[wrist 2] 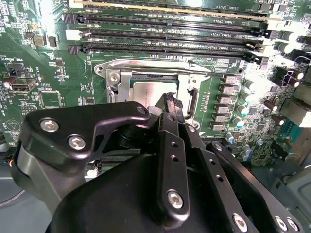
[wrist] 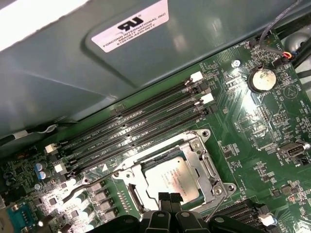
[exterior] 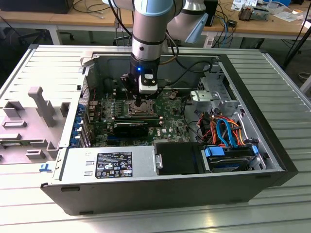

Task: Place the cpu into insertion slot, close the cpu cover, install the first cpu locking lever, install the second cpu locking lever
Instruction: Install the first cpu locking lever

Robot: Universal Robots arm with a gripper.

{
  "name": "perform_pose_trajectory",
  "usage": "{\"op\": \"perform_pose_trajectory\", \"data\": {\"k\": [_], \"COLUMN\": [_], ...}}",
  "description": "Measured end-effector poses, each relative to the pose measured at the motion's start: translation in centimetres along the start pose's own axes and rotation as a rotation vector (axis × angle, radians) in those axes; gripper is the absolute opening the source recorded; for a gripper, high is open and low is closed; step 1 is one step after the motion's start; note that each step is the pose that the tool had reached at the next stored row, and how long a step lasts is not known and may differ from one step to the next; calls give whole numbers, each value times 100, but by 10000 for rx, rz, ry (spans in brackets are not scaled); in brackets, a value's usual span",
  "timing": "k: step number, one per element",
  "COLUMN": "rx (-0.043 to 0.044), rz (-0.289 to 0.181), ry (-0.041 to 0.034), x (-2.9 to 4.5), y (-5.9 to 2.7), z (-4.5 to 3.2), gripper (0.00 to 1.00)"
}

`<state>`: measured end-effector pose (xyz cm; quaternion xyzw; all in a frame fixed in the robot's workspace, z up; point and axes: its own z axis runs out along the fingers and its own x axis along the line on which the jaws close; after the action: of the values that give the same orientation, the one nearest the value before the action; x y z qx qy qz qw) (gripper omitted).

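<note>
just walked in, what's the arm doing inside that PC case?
The arm's gripper is down over the insertion slot on the green motherboard inside the open computer case. The cpu sits in the slot, and the cpu cover looks to lie flat around it. The gripper is shut, holding nothing, at the chip's edge.

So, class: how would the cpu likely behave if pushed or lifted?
The cpu looks a flat, rigid metal-topped square, so probably stiff and light. Its smooth top may be slippery. The cpu cover frames it, so a push likely won't shift it.
</note>
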<state>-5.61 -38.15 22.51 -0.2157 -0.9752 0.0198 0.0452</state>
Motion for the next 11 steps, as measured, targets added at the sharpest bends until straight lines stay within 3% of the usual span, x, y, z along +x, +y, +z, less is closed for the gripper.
{"op": "perform_pose_trajectory", "data": {"k": [11], "rx": [18], "rz": [-277], "ry": [-15], "x": [0], "y": [0], "z": [0], "gripper": [11]}}
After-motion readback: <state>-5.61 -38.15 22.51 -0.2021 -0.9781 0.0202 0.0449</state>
